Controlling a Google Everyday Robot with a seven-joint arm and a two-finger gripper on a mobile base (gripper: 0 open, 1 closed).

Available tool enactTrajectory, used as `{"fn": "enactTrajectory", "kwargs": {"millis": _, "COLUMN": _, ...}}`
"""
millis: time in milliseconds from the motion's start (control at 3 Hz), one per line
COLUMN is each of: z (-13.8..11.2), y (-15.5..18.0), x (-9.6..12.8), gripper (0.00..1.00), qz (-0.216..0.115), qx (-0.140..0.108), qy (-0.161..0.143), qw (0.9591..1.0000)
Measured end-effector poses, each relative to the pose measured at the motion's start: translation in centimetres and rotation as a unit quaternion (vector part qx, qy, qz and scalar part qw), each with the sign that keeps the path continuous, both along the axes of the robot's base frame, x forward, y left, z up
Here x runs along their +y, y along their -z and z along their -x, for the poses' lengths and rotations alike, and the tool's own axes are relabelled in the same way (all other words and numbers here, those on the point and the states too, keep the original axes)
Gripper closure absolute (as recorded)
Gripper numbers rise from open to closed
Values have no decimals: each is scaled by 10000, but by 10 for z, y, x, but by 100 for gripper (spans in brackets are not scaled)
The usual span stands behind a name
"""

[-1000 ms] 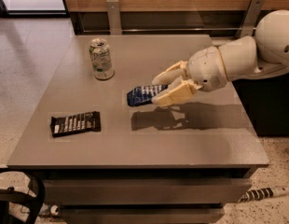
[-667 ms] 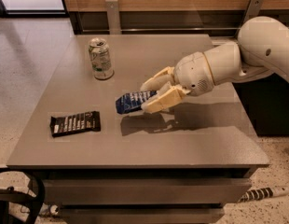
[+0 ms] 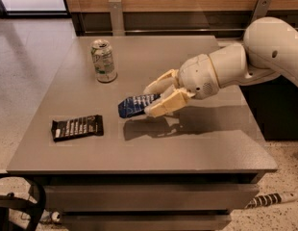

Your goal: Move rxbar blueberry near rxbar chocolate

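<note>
Even light, hand above table, soft shadow beneath (glare top-left)

Hand above mid-table (clamping rxbar blueberry), open tabletop toward rxbar chocolate, can well apart behind

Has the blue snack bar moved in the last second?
Yes. The rxbar blueberry, gripped in the end effector over the table, has shifted slightly left and forward, nearer the rxbar chocolate, judged against the standing can.
</note>
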State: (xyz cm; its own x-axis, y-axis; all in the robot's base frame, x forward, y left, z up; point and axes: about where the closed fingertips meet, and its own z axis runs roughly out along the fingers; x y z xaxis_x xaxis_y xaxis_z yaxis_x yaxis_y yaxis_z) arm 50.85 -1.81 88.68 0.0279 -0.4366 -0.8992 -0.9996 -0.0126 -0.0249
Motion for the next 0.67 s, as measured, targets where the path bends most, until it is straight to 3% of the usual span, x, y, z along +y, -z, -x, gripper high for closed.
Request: {"fn": "enactTrajectory", "kwargs": {"millis": 667, "z": 1, "y": 0, "x": 4, "gripper": 35, "qz": 2, "qx": 0, "qy": -43, "qw": 10000}}
